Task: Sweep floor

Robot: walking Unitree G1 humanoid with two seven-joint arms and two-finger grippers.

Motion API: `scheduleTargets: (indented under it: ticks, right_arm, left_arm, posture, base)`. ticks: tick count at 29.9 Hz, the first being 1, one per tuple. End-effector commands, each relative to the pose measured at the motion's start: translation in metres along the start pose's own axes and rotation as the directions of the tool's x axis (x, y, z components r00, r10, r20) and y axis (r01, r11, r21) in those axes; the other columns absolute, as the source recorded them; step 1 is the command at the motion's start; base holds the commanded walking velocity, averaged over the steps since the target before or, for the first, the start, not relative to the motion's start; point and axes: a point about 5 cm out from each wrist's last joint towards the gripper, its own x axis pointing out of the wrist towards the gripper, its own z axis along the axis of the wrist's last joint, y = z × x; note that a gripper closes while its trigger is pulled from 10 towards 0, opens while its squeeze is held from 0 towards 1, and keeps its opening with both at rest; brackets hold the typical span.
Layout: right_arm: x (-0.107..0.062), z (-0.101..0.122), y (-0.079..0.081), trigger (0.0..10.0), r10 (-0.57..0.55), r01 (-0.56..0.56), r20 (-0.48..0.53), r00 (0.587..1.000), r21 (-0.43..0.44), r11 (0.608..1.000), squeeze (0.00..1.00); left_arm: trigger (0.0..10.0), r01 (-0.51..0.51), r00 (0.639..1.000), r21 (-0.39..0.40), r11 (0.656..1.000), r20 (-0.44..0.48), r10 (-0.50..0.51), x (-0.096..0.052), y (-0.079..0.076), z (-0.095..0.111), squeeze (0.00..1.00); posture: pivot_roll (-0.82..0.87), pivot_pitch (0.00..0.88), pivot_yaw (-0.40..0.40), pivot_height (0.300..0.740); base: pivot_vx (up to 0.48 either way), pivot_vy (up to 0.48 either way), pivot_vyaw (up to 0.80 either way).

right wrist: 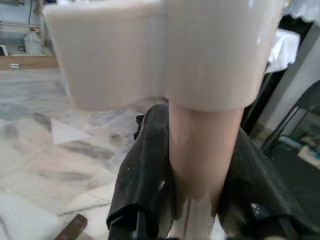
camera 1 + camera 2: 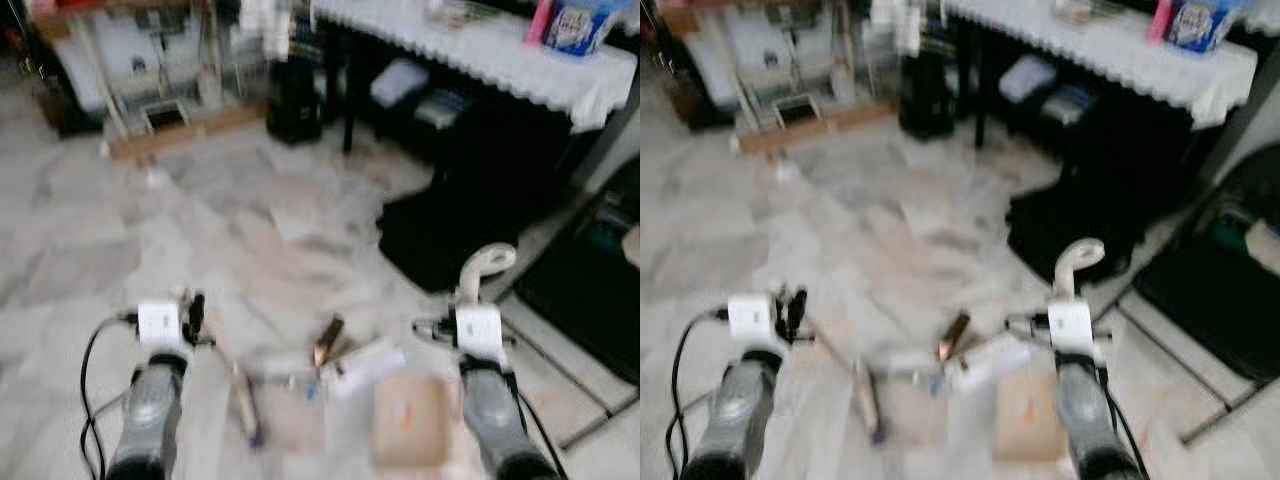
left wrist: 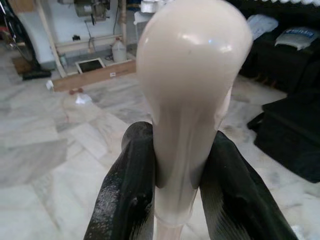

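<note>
My left gripper (image 2: 192, 318) is shut on a cream broom handle (image 3: 192, 85) with a rounded end; its black fingers (image 3: 130, 185) press both sides. The stick (image 2: 243, 400) slants down toward the floor between my arms. My right gripper (image 2: 440, 330) is shut on the cream dustpan handle (image 1: 200, 150), whose hooked top (image 2: 487, 262) rises above the wrist. The beige dustpan (image 2: 410, 425) lies on the marble floor in front of me. Litter lies beside it: a brown piece (image 2: 327, 340), a white wrapper (image 2: 365, 366) and small scraps. The head views are blurred.
A black table with a white lace cloth (image 2: 480, 45) stands at the back right, with a black bag (image 2: 450, 225) on the floor below it. A folding chair (image 2: 590, 290) is at the right. A black bin (image 2: 293, 100) and a wooden plank (image 2: 185, 130) sit at the back.
</note>
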Motion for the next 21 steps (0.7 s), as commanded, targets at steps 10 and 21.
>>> scheduleTargets:
  ticks: [10, 21]
  right_arm:
    - [0.002, 0.001, -0.006, 10.0, -0.003, 0.004, 0.013, 1.0, -0.013, 1.0, 0.0]
    - [0.0, 0.0, -0.001, 10.0, 0.009, -0.009, 0.003, 1.0, -0.001, 1.0, 0.0]
  left_arm:
    - [10.0, 0.003, 0.999, 0.002, 1.0, 0.031, -0.003, 0.004, -0.001, 0.007, 0.0]
    - [10.0, 0.008, 0.997, 0.039, 0.999, 0.071, -0.011, 0.011, 0.006, 0.019, 0.0]
  posture:
    - [0.04, 0.048, 0.023, 0.74]
    - [0.04, 0.057, 0.025, 0.74]
  base:
    - [0.183, 0.0, 0.0]
    - [0.0, 0.0, 0.0]
